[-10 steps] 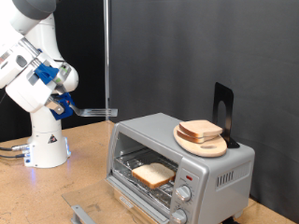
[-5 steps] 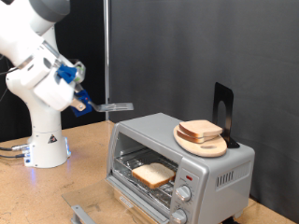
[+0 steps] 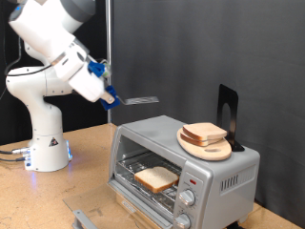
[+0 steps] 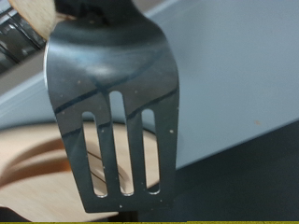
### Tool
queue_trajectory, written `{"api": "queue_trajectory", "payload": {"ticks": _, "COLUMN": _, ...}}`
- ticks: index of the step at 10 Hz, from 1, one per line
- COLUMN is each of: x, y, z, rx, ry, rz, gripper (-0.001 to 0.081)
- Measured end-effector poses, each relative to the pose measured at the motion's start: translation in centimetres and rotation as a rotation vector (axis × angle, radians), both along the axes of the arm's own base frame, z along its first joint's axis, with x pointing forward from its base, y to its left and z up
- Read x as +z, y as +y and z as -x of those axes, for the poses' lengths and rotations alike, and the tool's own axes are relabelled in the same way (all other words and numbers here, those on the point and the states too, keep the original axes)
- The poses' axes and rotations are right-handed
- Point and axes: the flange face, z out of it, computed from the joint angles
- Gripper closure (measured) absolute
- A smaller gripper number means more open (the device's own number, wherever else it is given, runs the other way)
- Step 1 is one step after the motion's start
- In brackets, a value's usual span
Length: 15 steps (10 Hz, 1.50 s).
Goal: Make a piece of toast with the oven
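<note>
The tool (image 3: 107, 94) is observed in the air above the exterior view's left edge of the boxy silver-grey toaster oven (image 3: 187, 168), closed on the handle of a slotted metal spatula (image 3: 140, 99), whose blade is held level and points towards the exterior view's right. The squarish pale tan piece of toast (image 3: 155, 177) is noted on the wire rack inside the oven, door open, below the blade and towards the exterior view's right. Two more slices are recorded stacked on the round wooden plate (image 3: 212, 151) on the oven's top
</note>
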Motion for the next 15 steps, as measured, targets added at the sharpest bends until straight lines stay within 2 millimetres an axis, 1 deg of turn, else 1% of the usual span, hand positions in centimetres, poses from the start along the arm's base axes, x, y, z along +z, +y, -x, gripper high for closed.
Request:
{"api": "queue_trajectory", "payload": {"ticks": 4, "x": -0.4, "y": 7.0, "z": 1.1, "rx": -0.008, "ry": -0.008, "rz": 0.029, "gripper": 0.0441}}
{"api": "queue_trajectory", "payload": {"ticks": 7, "x": -1.5, "y": 12.6, "z": 1.9, "rx": -0.016, "ry": -0.002, "rz": 0.062, "gripper": 0.0441}}
{"api": "queue_trajectory", "payload": {"ticks": 9, "x": -2.8, "y": 15.7, "z": 2.5, "rx": -0.022, "ry": 0.003, "rz": 0.093, "gripper": 0.0441}}
{"api": "queue_trajectory", "payload": {"ticks": 10, "x": -3.6, "y": 16.7, "z": 2.8, "rx": -0.025, "ry": 0.007, "rz": 0.106, "gripper": 0.0441}}
{"api": "queue_trajectory", "payload": {"ticks": 12, "x": -5.1, "y": 17.9, "z": 2.9, "rx": -0.031, "ry": 0.016, "rz": 0.12, "gripper": 0.0441}}
{"api": "queue_trajectory", "payload": {"ticks": 15, "x": -6.8, "y": 18.3, "z": 2.6, "rx": -0.056, "ry": 0.029, "rz": 0.13, "gripper": 0.0441}}
